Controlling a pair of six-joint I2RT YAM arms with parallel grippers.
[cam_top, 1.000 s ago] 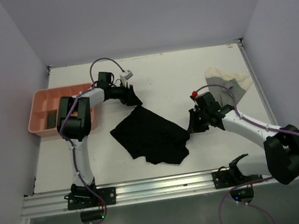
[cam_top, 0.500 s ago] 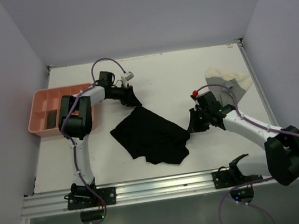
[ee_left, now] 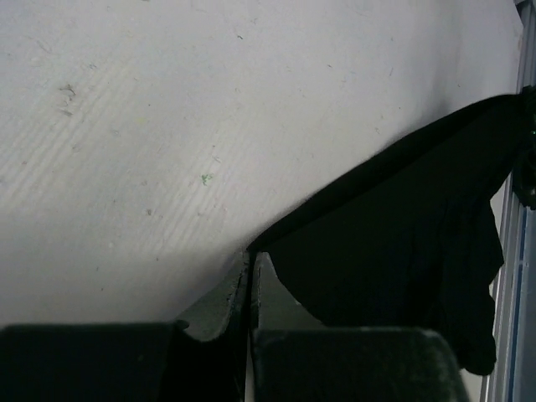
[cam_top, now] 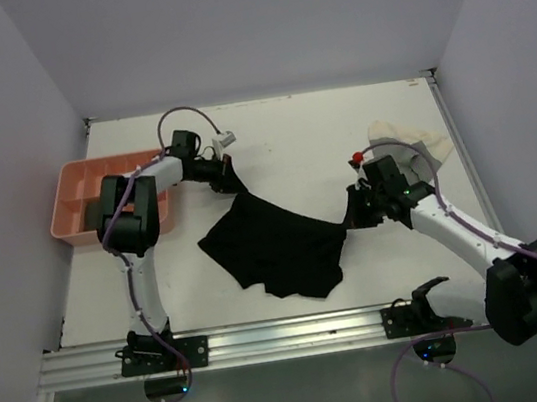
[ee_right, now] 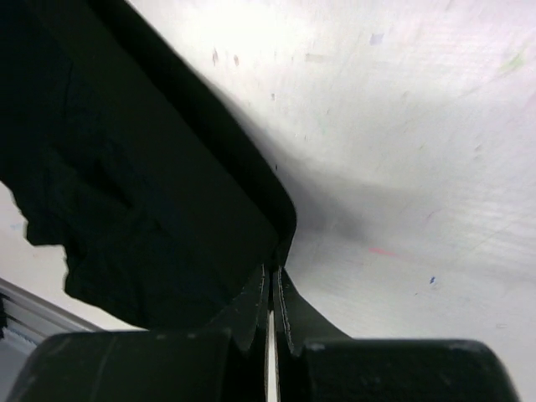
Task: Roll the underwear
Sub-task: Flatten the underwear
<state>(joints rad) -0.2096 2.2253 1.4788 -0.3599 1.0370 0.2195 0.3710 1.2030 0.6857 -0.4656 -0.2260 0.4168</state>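
Black underwear [cam_top: 275, 245]: left gripper [cam_top: 233, 188] pinches far-left corner, right gripper [cam_top: 351, 219] pinches right corner; taut edge spans between them, body trails nearward.

Bright and even from overhead in the top external view, sharp throughout, with only faint, soft shadows on the white table [cam_top: 289, 132]. Swallows all fold detail in the black underwear [cam_top: 275, 245], leaving a flat dark patch. Blows out to near-white glare on the tabletop in the right wrist view, then grades into soft grey shadow along the cloth's edge. Blurs the close fingers of the left gripper [ee_left: 251, 260] and the right gripper [ee_right: 272, 280], dim and underexposed.
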